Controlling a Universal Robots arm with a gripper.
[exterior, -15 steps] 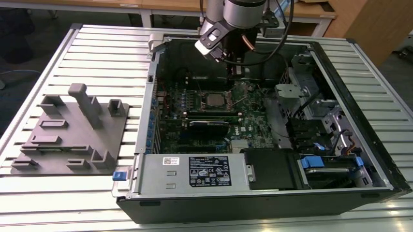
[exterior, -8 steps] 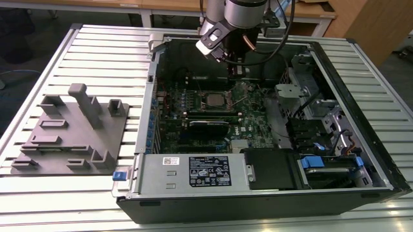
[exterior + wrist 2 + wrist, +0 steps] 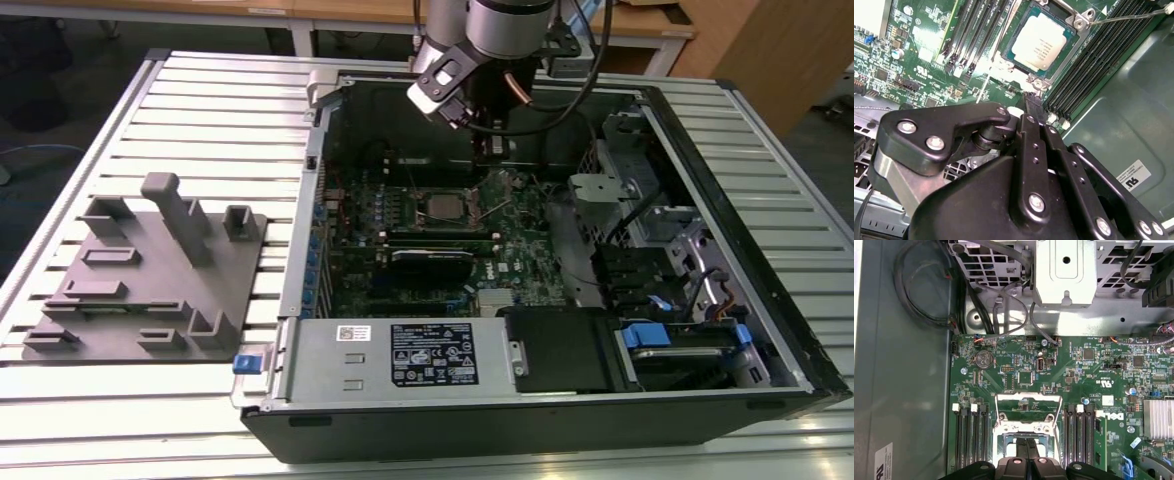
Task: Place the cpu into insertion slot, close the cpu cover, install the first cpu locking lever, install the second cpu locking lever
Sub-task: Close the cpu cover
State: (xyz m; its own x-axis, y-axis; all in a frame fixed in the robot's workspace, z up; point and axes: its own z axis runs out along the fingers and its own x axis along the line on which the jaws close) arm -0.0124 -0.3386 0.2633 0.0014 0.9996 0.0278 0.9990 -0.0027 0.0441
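The cpu (image 3: pixel 1040 41), with its dull silver top, lies flat in the insertion slot (image 3: pixel 1019 60) on the green motherboard; in the exterior view the slot (image 3: pixel 441 205) is at the middle of the open case. The cpu cover (image 3: pixel 1028 399), a silvery frame with a square window, stands tilted up from the slot, with thin lever wires (image 3: pixel 999 415) along its sides. Another lever wire (image 3: pixel 1124 17) runs away from the slot's corner. My gripper (image 3: pixel 1026 449) hangs above the slot's edge with its black fingers (image 3: pixel 1032 107) together, holding nothing. It (image 3: pixel 490 140) reaches down into the case from the far side.
Long black memory slots (image 3: pixel 974 35) flank the slot on both sides. A metal drive cage (image 3: pixel 1064 270) and loose cables (image 3: pixel 919 295) lie beyond the board. A finned heatsink (image 3: pixel 1159 417) is nearby. On the exterior view's left a grey fixture plate (image 3: pixel 147 280) rests on the slatted table (image 3: pixel 214 90).
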